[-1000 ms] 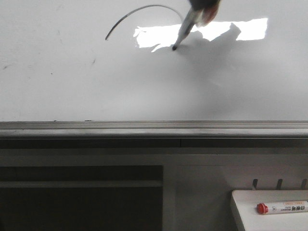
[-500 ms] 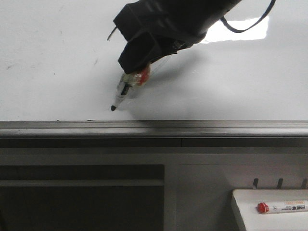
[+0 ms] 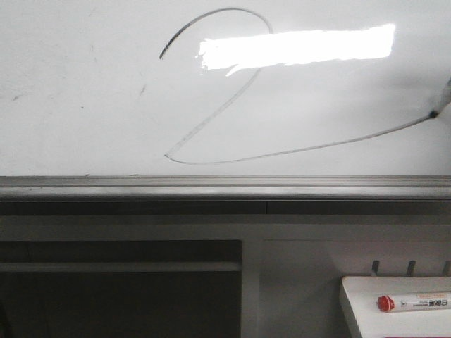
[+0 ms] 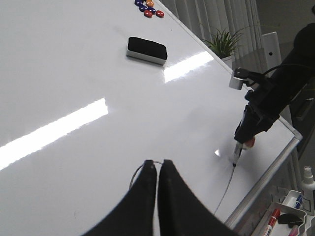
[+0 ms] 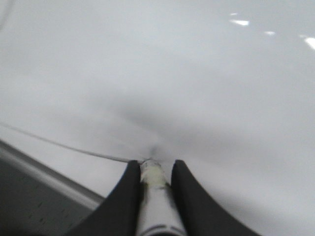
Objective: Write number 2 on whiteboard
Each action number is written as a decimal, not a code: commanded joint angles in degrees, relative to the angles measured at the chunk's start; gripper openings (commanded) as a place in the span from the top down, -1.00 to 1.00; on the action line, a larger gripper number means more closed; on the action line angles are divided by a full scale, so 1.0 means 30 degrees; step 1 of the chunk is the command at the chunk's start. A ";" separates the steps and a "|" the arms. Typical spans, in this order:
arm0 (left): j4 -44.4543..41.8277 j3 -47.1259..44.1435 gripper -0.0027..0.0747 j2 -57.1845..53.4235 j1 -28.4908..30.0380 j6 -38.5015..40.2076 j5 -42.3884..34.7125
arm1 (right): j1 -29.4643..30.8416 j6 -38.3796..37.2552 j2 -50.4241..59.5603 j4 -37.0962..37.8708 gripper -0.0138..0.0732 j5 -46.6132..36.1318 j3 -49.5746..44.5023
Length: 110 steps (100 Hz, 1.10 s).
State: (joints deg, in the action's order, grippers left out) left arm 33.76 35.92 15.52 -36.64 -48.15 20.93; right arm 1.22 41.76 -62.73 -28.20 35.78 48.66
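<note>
Board (image 3: 84, 127): wide, glossy white, bright light patch near 12 o'clock, grey rail along lower edge.
2 (image 3: 211, 120): thin dark line on board; curved top at 12 o'clock, diagonal down toward 7, long base sweeping out toward 3.
Marker (image 3: 440, 105): tip touching far end of base stroke, at front view's 3 o'clock edge.
Right jaws (image 5: 152, 169): closed on marker barrel, tip against board.
Left jaws (image 4: 157, 169): pressed together, holding nothing, apart from board.
Eraser (image 4: 146, 50): black, on board, well apart from 2.
Tray (image 3: 366, 317): white, below rail at 5 o'clock, with red-capped pen (image 3: 412, 303).
</note>
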 commanded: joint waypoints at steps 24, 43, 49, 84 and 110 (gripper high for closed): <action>0.0450 0.0431 0.98 0.0214 0.0019 0.0272 -0.1619 | 0.0317 0.0038 0.0673 0.1568 0.84 -0.3440 0.0456; 0.0450 0.0431 0.97 0.0214 0.0019 0.0272 -0.1501 | -0.2919 0.0343 0.3248 -0.2015 0.84 -0.2316 0.2189; 0.0450 0.0431 0.85 0.0364 0.0019 0.0272 -0.1255 | -0.4584 0.0750 0.4094 -0.3320 0.85 -0.2201 0.2995; 0.1617 0.3957 -0.02 0.5864 0.0019 -0.0090 0.4242 | -1.4313 0.1767 0.3444 -0.4005 0.85 -0.1805 0.4153; 0.2522 0.6806 0.23 0.9974 0.0019 -0.1455 0.8877 | -1.7824 0.1859 0.1281 -0.4005 0.85 -0.3054 0.4314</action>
State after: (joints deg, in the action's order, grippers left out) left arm 37.88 53.23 42.76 -36.64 -51.87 46.89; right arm -49.86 46.46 -58.42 -38.86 31.77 59.49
